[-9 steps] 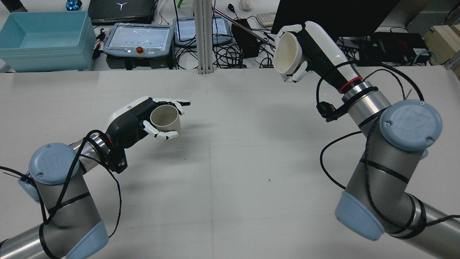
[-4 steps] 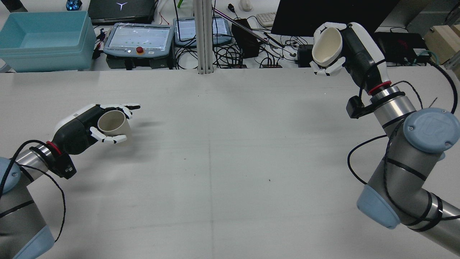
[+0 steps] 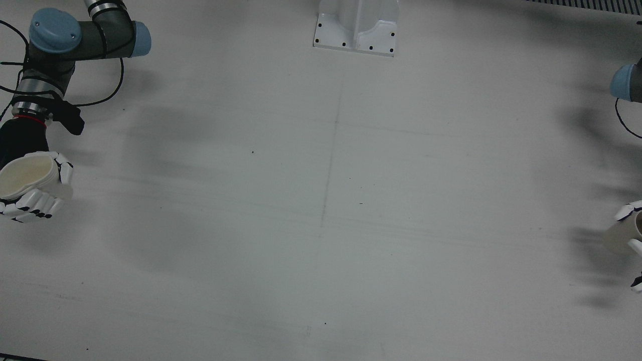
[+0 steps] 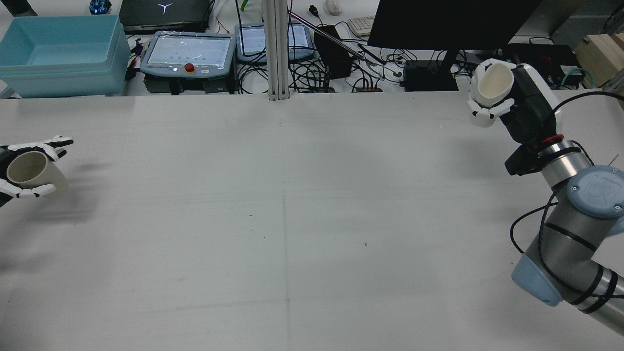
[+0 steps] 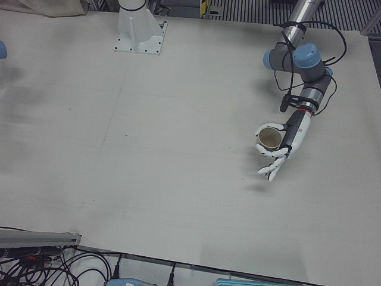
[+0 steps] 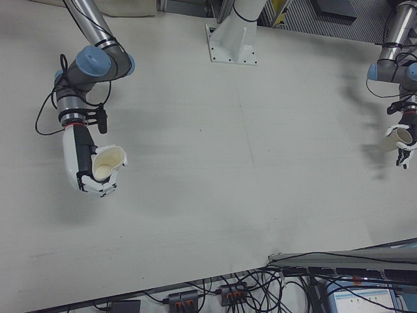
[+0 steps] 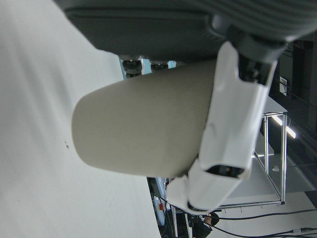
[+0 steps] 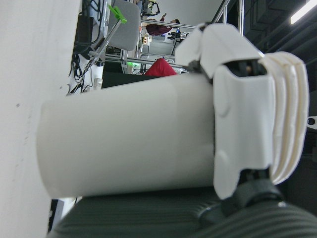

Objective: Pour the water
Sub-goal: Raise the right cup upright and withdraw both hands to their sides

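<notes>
Each hand has a cup, and the two cups are as far apart as the desk allows. The left hand (image 4: 19,168) is wrapped round a beige cup (image 4: 29,170) at the desk's left edge, its mouth tipped up toward the rear camera, and its base is well clear of the surface. The right hand (image 4: 507,97) is closed round a white cup (image 4: 495,85) held high above the far right corner, mouth open upward.

Judging from this spread, either the pour is over and the arms stand parted, or it has not begun; the pictures do not settle which. If it is still ahead, the next move calls for bringing the cups together over the open middle of the desk, setting one rim above the other's mouth, and tilting slowly while the receiving cup stays level.

Much is hard to read. No water shows in either cup; the insides look plain and dry, but the resolution is too low to be certain. In the front view the left hand is cut by the right border, and only a slice of its cup shows. The two hand views show each cup's wall and fingers only, never the mouth.
</notes>
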`<action>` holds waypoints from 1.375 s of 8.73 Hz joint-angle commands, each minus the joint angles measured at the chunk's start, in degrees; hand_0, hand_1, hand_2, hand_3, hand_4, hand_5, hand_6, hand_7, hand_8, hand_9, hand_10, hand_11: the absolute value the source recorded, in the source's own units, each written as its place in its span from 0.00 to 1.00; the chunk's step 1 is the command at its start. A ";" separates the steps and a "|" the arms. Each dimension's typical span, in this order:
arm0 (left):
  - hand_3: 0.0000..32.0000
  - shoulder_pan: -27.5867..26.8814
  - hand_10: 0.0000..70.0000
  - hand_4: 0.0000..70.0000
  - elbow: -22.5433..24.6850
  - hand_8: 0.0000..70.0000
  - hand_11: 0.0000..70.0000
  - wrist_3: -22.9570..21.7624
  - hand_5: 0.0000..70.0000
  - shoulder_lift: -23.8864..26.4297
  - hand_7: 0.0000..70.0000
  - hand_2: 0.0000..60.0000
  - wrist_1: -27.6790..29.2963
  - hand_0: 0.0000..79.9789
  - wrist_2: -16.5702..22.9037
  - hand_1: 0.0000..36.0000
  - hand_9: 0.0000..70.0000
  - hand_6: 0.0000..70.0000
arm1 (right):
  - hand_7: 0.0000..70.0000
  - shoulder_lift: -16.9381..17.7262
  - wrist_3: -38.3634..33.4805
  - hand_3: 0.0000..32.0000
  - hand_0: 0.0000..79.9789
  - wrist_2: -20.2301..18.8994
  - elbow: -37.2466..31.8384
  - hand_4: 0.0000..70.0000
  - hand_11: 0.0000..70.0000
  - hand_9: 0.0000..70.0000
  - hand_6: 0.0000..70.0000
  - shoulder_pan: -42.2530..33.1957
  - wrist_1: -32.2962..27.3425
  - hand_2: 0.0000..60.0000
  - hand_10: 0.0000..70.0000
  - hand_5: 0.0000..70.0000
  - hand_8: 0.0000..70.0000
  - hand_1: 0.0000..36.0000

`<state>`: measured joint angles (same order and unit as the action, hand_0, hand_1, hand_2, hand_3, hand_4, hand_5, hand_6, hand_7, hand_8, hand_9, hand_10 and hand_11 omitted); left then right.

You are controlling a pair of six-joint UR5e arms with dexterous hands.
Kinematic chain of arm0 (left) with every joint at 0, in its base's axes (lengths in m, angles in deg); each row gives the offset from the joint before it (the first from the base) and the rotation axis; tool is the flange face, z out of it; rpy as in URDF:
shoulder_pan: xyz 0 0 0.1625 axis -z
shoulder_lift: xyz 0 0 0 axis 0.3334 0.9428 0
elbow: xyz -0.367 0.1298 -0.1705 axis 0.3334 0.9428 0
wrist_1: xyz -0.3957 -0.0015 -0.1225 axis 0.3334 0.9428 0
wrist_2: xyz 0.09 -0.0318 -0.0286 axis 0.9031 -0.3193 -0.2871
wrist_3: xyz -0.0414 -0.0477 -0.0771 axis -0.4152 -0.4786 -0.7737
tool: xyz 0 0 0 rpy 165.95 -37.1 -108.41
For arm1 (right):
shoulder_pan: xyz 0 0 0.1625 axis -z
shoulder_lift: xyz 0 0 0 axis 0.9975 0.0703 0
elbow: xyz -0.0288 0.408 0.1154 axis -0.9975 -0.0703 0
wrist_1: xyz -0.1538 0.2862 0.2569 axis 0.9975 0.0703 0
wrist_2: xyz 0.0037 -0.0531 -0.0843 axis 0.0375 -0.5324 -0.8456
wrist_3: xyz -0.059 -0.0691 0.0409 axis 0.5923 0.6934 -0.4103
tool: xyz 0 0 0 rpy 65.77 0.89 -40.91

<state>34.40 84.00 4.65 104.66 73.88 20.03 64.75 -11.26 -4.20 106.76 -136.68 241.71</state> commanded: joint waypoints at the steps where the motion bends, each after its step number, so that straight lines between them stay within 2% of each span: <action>1: 0.00 0.10 0.09 1.00 -5.14 0.09 0.16 4.12 1.00 -1.20 0.24 1.00 7.22 0.99 -0.95 1.00 0.07 0.25 | 1.00 -4.73 -1.59 0.00 0.95 0.30 -22.56 1.00 1.00 1.00 1.00 0.53 -12.83 1.00 0.96 1.00 0.96 1.00; 3: 0.00 0.09 0.09 1.00 -5.95 0.10 0.16 4.22 1.00 -1.19 0.24 1.00 7.69 0.99 -0.95 1.00 0.07 0.26 | 0.96 -4.48 -3.16 0.00 0.90 0.30 -23.05 1.00 1.00 1.00 1.00 0.35 -14.37 1.00 0.97 1.00 0.95 0.99; 4: 0.00 0.09 0.08 1.00 -5.95 0.09 0.15 4.22 1.00 -1.20 0.23 1.00 7.77 0.99 -0.95 1.00 0.07 0.25 | 0.93 -4.21 -4.91 0.00 0.91 0.30 -22.52 1.00 1.00 1.00 1.00 0.18 -14.28 1.00 0.89 1.00 0.90 0.92; 5: 0.00 0.09 0.07 1.00 -6.04 0.09 0.14 4.57 1.00 -1.28 0.23 1.00 7.77 0.99 -0.86 1.00 0.06 0.25 | 0.71 -3.86 -5.02 0.00 0.79 0.30 -21.47 1.00 0.71 0.69 0.70 0.00 -14.28 0.52 0.49 0.83 0.58 0.64; 6: 0.00 0.09 0.07 1.00 -6.13 0.09 0.14 5.70 1.00 -1.46 0.23 1.00 7.77 0.98 -0.86 1.00 0.06 0.25 | 0.29 -3.16 -5.10 0.00 0.72 0.30 -20.16 0.85 0.12 0.12 0.28 0.00 -14.28 0.02 0.08 0.38 0.16 0.43; 7: 0.00 0.09 0.06 1.00 -6.30 0.08 0.11 6.93 1.00 -1.46 0.22 0.78 7.77 0.82 -0.69 0.86 0.05 0.24 | 0.13 -2.11 -5.02 0.00 0.71 0.30 -18.32 0.67 0.00 0.00 0.15 0.00 -14.28 0.00 0.00 0.21 0.04 0.39; 8: 0.00 0.01 0.03 0.90 -6.91 0.05 0.06 8.16 0.79 -1.29 0.20 0.45 7.95 0.70 -0.68 0.57 0.02 0.20 | 0.06 -2.01 -5.02 0.00 0.69 0.30 -17.78 0.47 0.00 0.00 0.08 0.00 -14.19 0.00 0.00 0.17 0.01 0.36; 9: 0.00 -0.17 0.01 0.76 -7.96 0.03 0.03 8.43 0.48 -0.85 0.16 0.30 7.95 0.66 -0.68 0.46 0.01 0.17 | 0.05 -2.01 -5.02 0.00 0.69 0.30 -17.69 0.45 0.00 0.00 0.08 -0.09 -14.19 0.00 0.00 0.17 0.01 0.35; 10: 0.00 -0.26 0.00 0.68 -9.19 0.02 0.01 8.52 0.27 -0.58 0.14 0.21 8.12 0.65 -0.68 0.40 0.01 0.14 | 0.06 -1.93 -5.02 0.00 0.67 0.12 -16.90 0.44 0.00 0.00 0.08 -0.26 -14.10 0.00 0.00 0.17 0.00 0.33; 11: 0.00 -0.26 0.00 0.62 -10.51 0.01 0.00 8.52 0.19 -0.41 0.13 0.15 9.08 0.63 -0.86 0.36 0.00 0.12 | 0.07 -1.84 -5.02 0.00 0.68 0.12 -16.46 0.43 0.00 0.00 0.09 -0.35 -14.10 0.00 0.00 0.17 0.00 0.35; 12: 0.00 -0.26 0.00 0.57 -10.79 0.01 0.00 8.52 0.16 -0.32 0.12 0.13 9.18 0.63 -0.86 0.34 0.00 0.12 | 0.07 -1.84 -5.02 0.00 0.68 -0.05 -15.15 0.43 0.00 0.00 0.09 -0.44 -14.02 0.00 0.00 0.17 0.00 0.37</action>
<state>34.20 74.91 12.99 103.98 82.29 19.28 62.78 -16.28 -4.02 89.65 -136.91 227.58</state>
